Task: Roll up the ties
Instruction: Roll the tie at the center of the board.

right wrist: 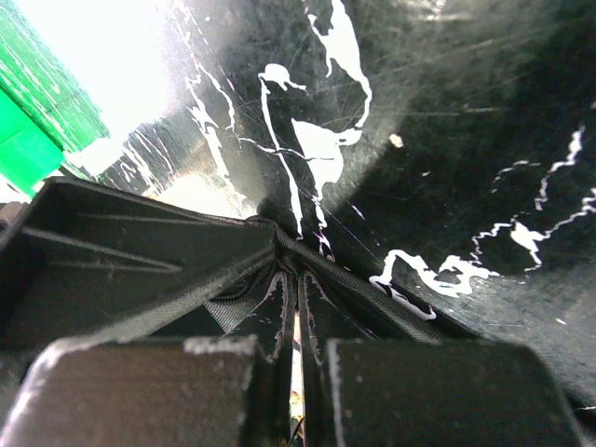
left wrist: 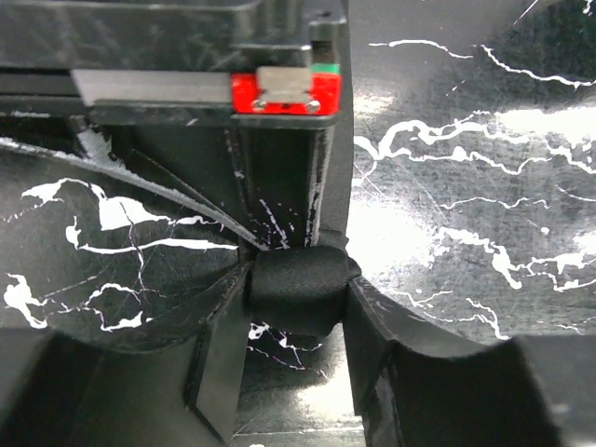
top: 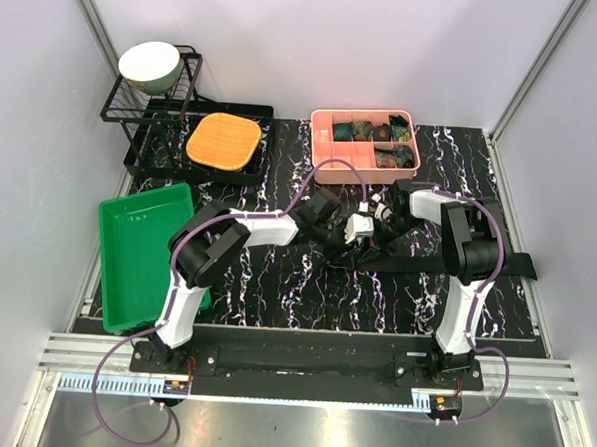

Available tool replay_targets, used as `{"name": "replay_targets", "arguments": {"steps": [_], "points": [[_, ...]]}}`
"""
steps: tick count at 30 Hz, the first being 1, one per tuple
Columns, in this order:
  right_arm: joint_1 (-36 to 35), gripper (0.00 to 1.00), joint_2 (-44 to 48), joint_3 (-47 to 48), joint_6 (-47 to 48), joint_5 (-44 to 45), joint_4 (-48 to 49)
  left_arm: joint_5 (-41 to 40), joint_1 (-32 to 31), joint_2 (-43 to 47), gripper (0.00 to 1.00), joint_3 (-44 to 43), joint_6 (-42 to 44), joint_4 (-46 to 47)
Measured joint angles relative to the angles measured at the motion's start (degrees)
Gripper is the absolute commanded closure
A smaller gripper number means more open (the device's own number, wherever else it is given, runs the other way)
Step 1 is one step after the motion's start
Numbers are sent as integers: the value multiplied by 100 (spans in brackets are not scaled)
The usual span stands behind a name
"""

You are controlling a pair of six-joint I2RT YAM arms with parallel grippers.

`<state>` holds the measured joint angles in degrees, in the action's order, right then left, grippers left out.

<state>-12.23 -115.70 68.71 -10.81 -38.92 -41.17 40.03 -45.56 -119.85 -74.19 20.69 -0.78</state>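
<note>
Left wrist cam is closest to the action. The left gripper [left wrist: 298, 284] has its jaws part-way apart, with the wound-up end of the black tie [left wrist: 300, 300] sitting right between them and a finger against each side of the little roll. Meeting the top of that roll is the right gripper [right wrist: 294, 289], jaws pressed together. I honestly can't tell whether any cloth is caught in them.

On the top camera, the unrolled rest of the tie lies flat on the marbled table [top: 275, 292], running off to the right under the right arm. A green tray [top: 144, 215] sits at the left edge. Further back, a pink divided box [top: 328, 135] holds rolled patterned ties [top: 392, 153]. A black rack [top: 144, 115] with a bowl [top: 150, 64] on it is in the far left corner.
</note>
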Motion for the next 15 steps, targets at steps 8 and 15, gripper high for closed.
{"name": "replay_targets", "arguments": {"steps": [8, 15], "points": [[31, 100, -33, -13, -48, -87, 22, -181, -90, 39, 62, -7, 431, -149], [79, 100, -33, -83, -129, -216, 116, -715, -264, 92, 75, -127, 525, -476]]}}
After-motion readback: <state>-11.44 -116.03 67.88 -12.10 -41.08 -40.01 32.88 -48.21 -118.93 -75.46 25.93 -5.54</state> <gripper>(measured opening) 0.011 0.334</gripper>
